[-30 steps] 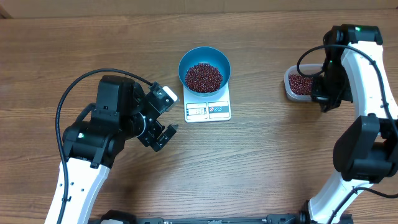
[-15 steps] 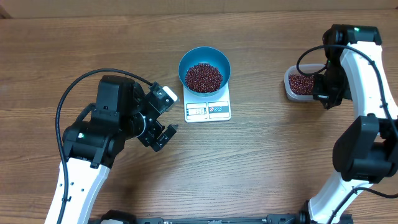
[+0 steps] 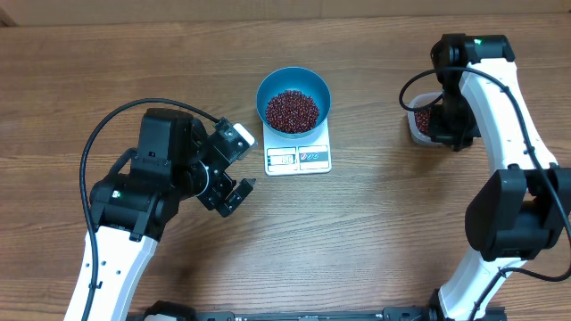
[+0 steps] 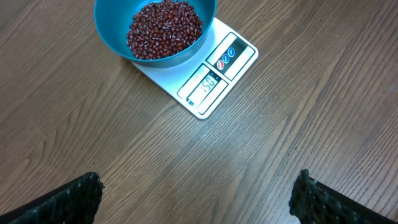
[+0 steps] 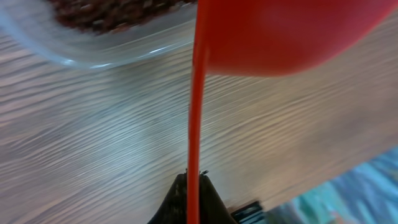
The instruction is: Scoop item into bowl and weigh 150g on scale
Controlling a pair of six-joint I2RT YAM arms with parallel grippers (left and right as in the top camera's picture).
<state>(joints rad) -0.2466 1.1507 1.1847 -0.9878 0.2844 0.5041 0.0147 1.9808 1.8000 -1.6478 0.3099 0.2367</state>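
The right arm has swung left since the earlier overhead frames. It now crosses above the tub, hiding most of it, where before it hid only part of the tub's right side. The right fingers are closed on the thin handle of a red scoop, which hangs over bare surface just beside the tub; I cannot tell whether it carries anything. The beans sit heaped in the bowl, which rests on the scale, none of them moved. In the left wrist view the display seems to show the target weight, so the weighing looks about done and this swing is probably the scoop leaving. The left fingers are spread wide and empty, unmoved, well short of the scale.
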